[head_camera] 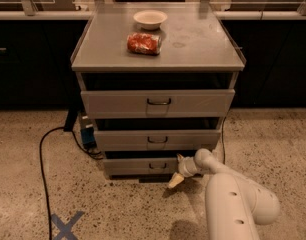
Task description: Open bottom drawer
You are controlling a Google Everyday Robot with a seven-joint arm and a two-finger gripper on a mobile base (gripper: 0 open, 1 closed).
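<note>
The gripper (176, 174), wide open, hangs at the right end of the bottom drawer (138, 167); left of the drawer, a black cable (42, 159) crosses speckled floor (118, 211).

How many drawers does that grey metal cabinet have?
3: the widest grey metal drawer on top, the mid-sized grey metal drawer below it, the narrowest grey metal drawer lowest, with the cream end effector at its right end.

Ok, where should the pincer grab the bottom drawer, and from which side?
Grip the small dark wire handle at the centre of the bottom drawer, coming straight from the front: it's a short horizontal bar, the only thing on that flat face to hold. The pincer sits just right of it, so it probably needs to shift left.
</note>
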